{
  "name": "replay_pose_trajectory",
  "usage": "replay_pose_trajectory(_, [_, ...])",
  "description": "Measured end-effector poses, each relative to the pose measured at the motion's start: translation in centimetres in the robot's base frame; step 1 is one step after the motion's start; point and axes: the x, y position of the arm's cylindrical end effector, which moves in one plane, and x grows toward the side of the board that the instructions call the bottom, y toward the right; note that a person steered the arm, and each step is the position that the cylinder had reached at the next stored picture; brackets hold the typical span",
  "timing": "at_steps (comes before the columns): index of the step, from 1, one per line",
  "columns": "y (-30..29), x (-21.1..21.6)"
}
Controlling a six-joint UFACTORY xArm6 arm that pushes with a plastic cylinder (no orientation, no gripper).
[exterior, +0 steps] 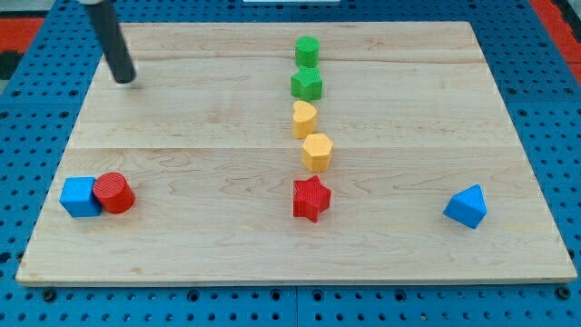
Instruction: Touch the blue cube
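Note:
The blue cube (80, 196) sits near the board's left edge, low in the view. A red cylinder (114, 193) touches its right side. My tip (123, 78) is at the view's upper left, well above the blue cube and a little to its right, with bare board between them. The dark rod rises from the tip to the view's top edge.
A column runs down the middle: green cylinder (307, 51), green star-like block (307, 85), yellow block (304, 119), yellow hexagon (318, 152), red star (311, 199). A blue triangular block (467, 206) lies at the lower right. The wooden board (200, 245) rests on a blue perforated table.

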Motion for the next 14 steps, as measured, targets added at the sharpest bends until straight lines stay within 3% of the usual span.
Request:
replay_pose_trajectory(1, [-0.5, 7.0])
replay_pose_trajectory(2, [-4.8, 10.9])
replay_pose_trajectory(4, [-4.8, 16.5])
replay_pose_trajectory(5, [-2.3, 22.9])
replay_pose_trajectory(6, [2.0, 26.2])
replay_pose_trajectory(9, [0.3, 23.5])
replay_pose_trajectory(14, [0.7, 22.7])
